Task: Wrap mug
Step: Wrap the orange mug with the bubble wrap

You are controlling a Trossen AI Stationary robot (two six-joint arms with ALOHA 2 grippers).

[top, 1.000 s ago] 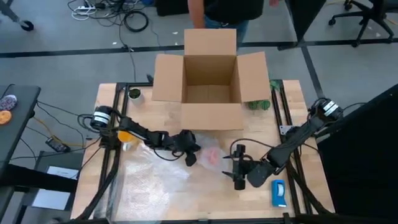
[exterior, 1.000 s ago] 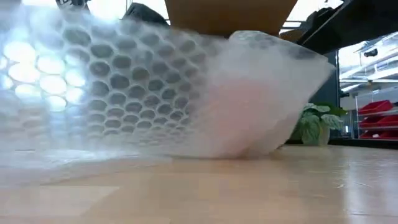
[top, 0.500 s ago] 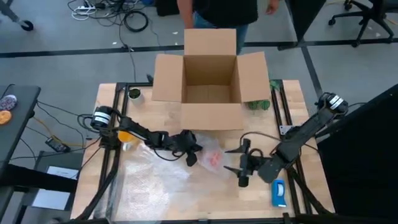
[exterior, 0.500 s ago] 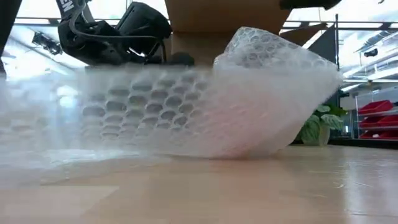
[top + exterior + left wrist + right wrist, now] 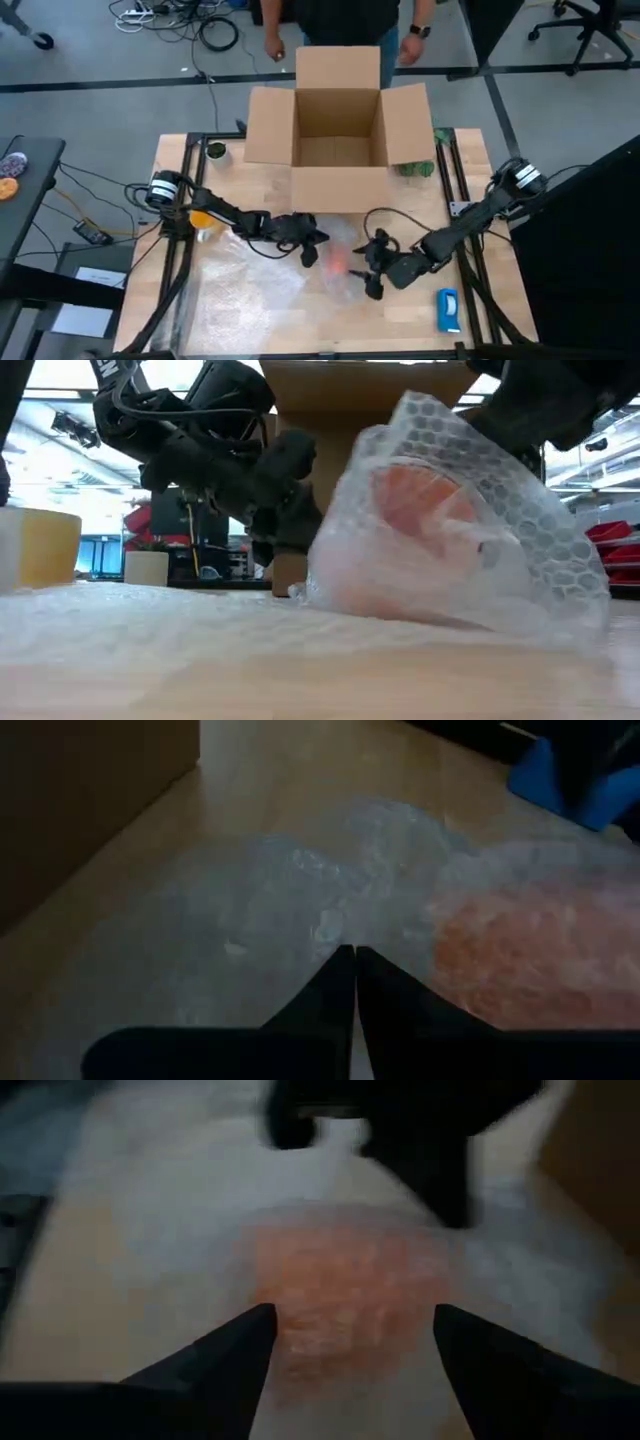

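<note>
Wrapping in progress — left gripper point(image 5: 352, 958) pinches wrap point(image 5: 262, 285); right gripper point(image 5: 350, 1325), spread, straddles mug point(image 5: 425, 500). Next: fold wrap over.

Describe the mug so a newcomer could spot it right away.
Start at the big open cardboard box at the table's far edge, then come toward the near edge to the clear bubble wrap. Between the left gripper and right gripper sits the mug: the only orange lump under the wrap, unlike the flat blue-and-white object.
</note>
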